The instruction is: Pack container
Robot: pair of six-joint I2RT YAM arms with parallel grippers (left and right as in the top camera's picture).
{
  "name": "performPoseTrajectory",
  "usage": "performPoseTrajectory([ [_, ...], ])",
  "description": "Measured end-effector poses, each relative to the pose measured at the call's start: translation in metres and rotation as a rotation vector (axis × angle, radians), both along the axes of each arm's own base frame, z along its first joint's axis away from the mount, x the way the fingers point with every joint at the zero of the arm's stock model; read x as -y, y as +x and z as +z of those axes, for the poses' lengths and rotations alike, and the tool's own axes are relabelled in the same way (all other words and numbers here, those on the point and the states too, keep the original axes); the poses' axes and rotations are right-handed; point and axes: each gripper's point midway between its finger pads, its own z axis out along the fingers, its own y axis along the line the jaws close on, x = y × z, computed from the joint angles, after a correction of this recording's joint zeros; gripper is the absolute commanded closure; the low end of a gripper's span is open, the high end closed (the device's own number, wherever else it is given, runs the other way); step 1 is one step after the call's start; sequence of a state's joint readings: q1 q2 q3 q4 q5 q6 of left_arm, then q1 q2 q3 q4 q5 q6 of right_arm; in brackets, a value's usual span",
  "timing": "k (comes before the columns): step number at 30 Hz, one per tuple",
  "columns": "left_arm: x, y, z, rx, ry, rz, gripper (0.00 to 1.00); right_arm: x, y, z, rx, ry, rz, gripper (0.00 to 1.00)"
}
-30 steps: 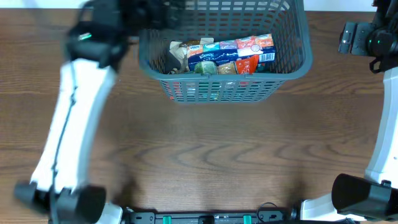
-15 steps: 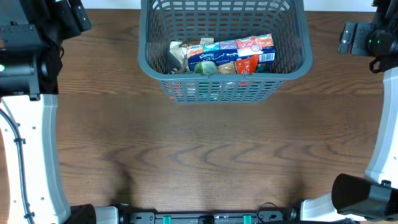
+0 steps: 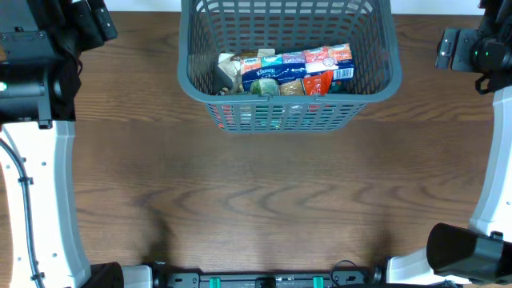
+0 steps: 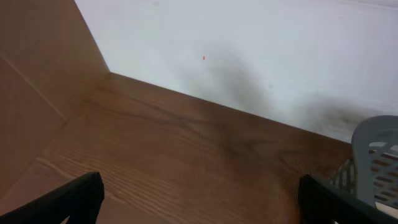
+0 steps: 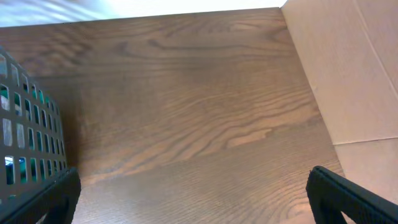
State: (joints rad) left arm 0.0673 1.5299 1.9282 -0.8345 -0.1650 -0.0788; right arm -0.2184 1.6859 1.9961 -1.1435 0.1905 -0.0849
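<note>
The wooden desk (image 3: 264, 200) fills the overhead view, and its lower edge is covered by the arm bases. The container (image 3: 288, 114), a large grey-blue basket with slotted lattice walls, is set at the top centre of the frame, with its far rim cut off by the upper edge. A row of grocery packets (image 3: 288, 70) is laid on its floor, partly hidden behind the near wall, and most labels cannot be read.

In the left wrist view only a curved corner of the basket is caught at the right edge. It is well apart from the left pincer (image 4: 199, 190), whose jaws are spread wide with nothing between them. In the right wrist view a strip of lattice is seen at the left edge, near the right pincer (image 5: 193, 183), which is likewise spread wide and holds nothing.
</note>
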Motion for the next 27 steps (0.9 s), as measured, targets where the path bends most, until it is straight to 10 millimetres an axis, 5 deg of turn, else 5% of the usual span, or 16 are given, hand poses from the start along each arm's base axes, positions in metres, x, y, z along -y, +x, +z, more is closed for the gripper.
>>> performPoseTrajectory([
  [19,0.001,-0.007,-0.004,-0.027,-0.001,-0.001,0.02,0.0,0.0,0.0,0.0,0.0,0.0,0.01],
  [23,0.002,-0.024,0.016,0.023,0.002,-0.001,0.02,0.0,0.0,0.0,0.0,0.0,0.0,0.01],
  [27,0.005,-0.065,0.063,0.159,0.011,-0.001,0.01,0.0,0.0,0.0,0.0,0.0,0.0,0.01],
])
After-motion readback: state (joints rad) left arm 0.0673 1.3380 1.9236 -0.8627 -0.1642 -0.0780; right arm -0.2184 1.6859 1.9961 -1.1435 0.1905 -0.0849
